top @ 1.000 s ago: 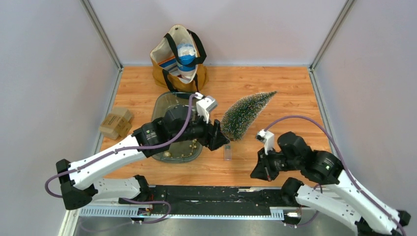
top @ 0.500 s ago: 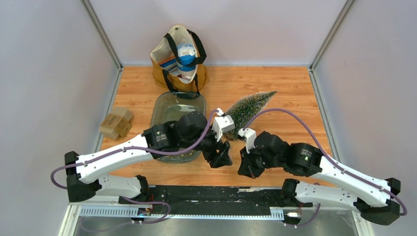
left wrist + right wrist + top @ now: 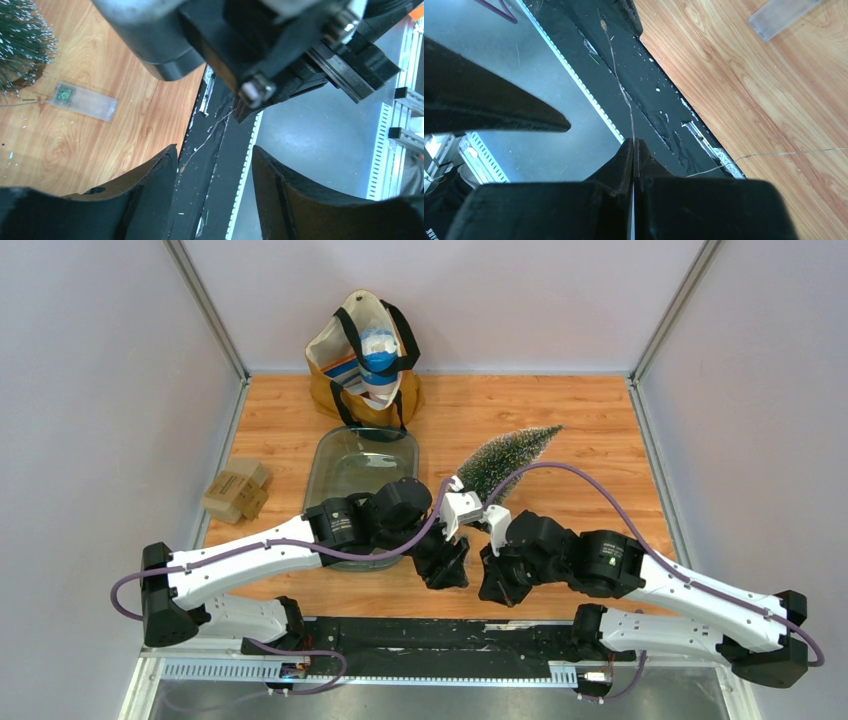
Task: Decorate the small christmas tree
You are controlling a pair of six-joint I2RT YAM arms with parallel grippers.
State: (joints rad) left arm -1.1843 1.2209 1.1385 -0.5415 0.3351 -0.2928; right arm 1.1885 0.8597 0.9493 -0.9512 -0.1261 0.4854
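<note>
Small christmas tree [image 3: 505, 460] lies on its side on the desk [image 3: 600, 440], just right of the clear tray [image 3: 360, 465], tip pointing far-right. My left pincer [image 3: 215, 155] – fingers apart, gripping nothing. My right pincer [image 3: 634, 145] – pinched together on the thin wire [image 3: 621, 85]. Clear battery box [image 3: 85, 101] near tree base

A tan tote bag [image 3: 322, 390] stands behind the clear tray [image 3: 345, 465]; small cardboard boxes [image 3: 237, 490] lie left of it

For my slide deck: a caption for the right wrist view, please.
Right pincer shut on a thin wire over the black rail, wooden table alongside.
</note>
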